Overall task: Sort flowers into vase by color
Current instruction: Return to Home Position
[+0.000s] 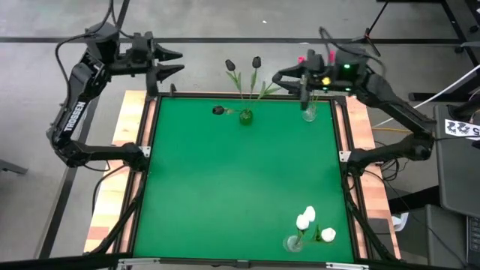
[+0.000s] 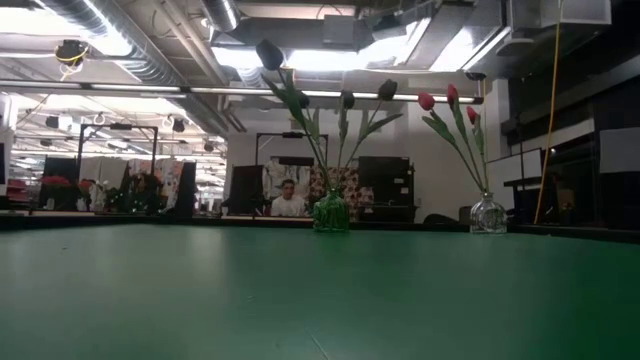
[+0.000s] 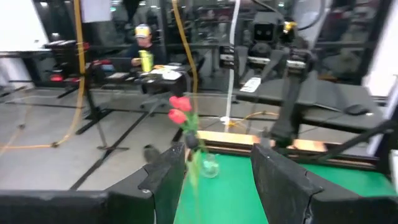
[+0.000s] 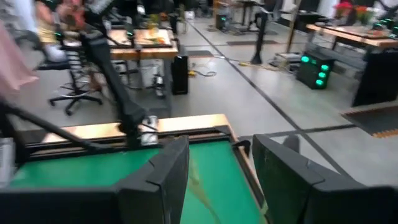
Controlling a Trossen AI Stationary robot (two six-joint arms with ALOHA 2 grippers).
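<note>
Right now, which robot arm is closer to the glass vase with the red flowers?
The right arm. Its jaws hang just beyond the glass vase at the table's far edge. The left arm waits off the far left corner, well away.

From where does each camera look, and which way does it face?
High view: above the table, facing down at a slant; both arms show, left gripper and right gripper facing each other.
Low view: at table height, facing level across to the green vase and clear vase; no arm shows.
Left wrist view: on that wrist, facing the red tulips; its own open fingers show.
Right wrist view: on that wrist, facing the left arm; its own open fingers show.
Shared: high, low and left wrist views show that clear vase.
</note>
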